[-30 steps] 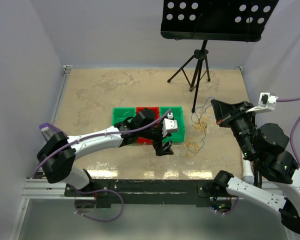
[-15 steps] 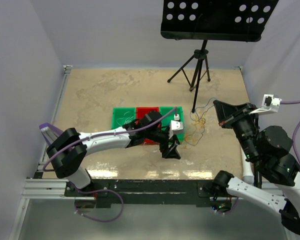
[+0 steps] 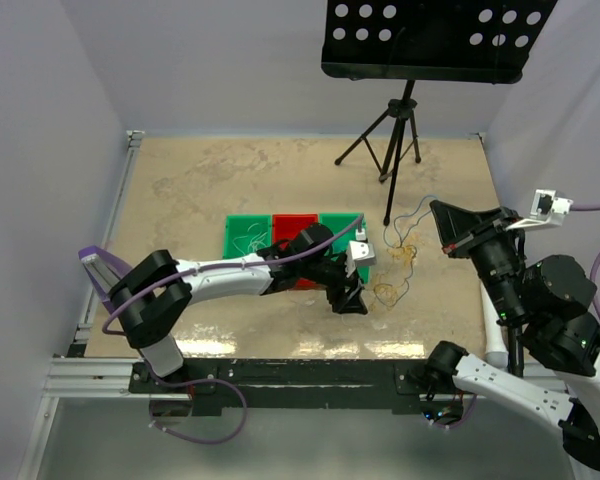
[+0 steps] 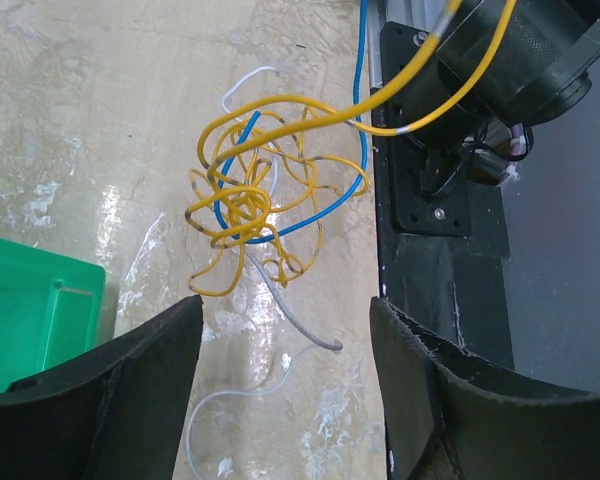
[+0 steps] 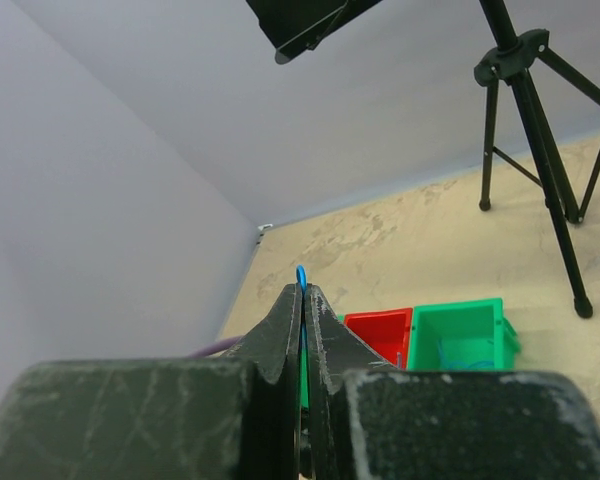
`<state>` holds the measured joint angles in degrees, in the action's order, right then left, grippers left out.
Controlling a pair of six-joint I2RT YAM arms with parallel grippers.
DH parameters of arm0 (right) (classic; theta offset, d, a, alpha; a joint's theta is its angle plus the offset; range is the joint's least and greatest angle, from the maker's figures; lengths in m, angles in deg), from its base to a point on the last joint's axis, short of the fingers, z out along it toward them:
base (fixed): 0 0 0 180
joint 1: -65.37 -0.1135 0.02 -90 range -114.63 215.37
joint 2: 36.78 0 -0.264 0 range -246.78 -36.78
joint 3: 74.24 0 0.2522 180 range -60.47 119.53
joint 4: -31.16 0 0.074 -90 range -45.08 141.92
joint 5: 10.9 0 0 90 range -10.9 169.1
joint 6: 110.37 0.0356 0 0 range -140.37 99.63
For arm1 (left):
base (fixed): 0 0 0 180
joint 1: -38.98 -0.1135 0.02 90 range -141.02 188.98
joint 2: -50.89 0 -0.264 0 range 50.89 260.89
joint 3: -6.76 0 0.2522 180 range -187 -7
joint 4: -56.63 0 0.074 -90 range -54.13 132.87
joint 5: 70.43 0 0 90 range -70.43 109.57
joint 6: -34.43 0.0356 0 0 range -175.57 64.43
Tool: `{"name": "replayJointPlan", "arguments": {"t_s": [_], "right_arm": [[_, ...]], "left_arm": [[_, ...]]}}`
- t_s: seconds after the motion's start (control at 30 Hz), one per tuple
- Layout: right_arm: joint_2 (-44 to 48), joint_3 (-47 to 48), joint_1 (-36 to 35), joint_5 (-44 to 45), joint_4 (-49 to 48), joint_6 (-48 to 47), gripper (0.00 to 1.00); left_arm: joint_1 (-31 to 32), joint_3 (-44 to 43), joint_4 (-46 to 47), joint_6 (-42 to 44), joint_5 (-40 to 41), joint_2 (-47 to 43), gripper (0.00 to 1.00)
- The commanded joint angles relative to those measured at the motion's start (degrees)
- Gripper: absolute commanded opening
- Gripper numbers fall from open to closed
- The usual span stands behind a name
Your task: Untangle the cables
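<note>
The cables lie in a tangle (image 3: 391, 273) on the table right of the bins. In the left wrist view the orange-yellow cable (image 4: 242, 198) is knotted up with a pale blue cable (image 4: 325, 208), and a whitish cable (image 4: 302, 328) trails out below. My left gripper (image 3: 348, 300) is open and empty, low over the table just left of the tangle, with its jaws wide apart (image 4: 285, 322) and the whitish end between them. My right gripper (image 3: 440, 226) is raised right of the tangle and shut (image 5: 302, 292) on the blue cable (image 5: 301, 274), which pokes out above its tips.
A row of bins, green (image 3: 248, 236), red (image 3: 291, 224) and green (image 3: 336, 222), sits left of the tangle. A black tripod (image 3: 396, 130) with a perforated plate (image 3: 430, 38) stands at the back. The black front rail (image 4: 430, 200) is close to the tangle.
My left arm has reached right from the bins to the tangle, gripper open. My right gripper has drifted slightly right and up, still holding the blue cable.
</note>
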<state>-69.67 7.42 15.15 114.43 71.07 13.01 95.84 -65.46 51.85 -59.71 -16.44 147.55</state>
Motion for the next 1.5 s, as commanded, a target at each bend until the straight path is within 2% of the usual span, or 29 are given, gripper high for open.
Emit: {"name": "replayJointPlan", "arguments": {"t_s": [0.0,0.07,0.13,0.2,0.23,0.4,0.6,0.83,1.27,1.47], "right_arm": [[0.9,2.5,0.0,-1.6,-1.1,-0.6,0.00],[1.1,2.6,0.1,-1.3,-0.8,-0.8,0.00],[1.1,2.6,0.0,-1.0,-0.6,-1.2,0.00],[1.1,2.8,0.0,-0.4,-0.5,-1.8,0.00],[0.9,2.9,0.0,-0.1,-0.4,-2.2,0.00],[0.5,3.6,0.1,1.7,-0.2,-3.3,0.00],[-1.0,6.2,0.0,5.4,1.3,-5.3,0.00],[-3.6,9.0,0.0,12.6,2.3,-8.4,0.00],[-10.5,11.0,0.0,30.4,5.2,-9.4,0.00],[-13.3,12.3,0.0,36.0,4.9,-11.4,0.00]], "left_arm": [[0.9,-4.3,4.2,-1.4,-0.8,1.9,0.67],[0.9,-4.9,3.9,-0.4,-1.1,2.4,0.48],[0.9,-5.4,2.2,2.2,-0.9,2.6,0.24],[0.9,-5.4,-0.2,3.9,-0.4,2.0,0.05],[0.9,-5.1,-1.1,6.1,-0.1,1.5,0.00],[0.9,-1.6,-3.0,8.6,1.3,-1.9,0.00],[0.8,3.2,-8.9,16.4,3.8,-7.3,0.00],[0.5,7.8,-20.3,26.2,7.1,-14.4,0.00],[0.4,14.4,-48.9,52.3,12.4,-28.0,0.00],[0.4,20.1,-54.2,58.7,17.7,-36.4,0.00]]}}
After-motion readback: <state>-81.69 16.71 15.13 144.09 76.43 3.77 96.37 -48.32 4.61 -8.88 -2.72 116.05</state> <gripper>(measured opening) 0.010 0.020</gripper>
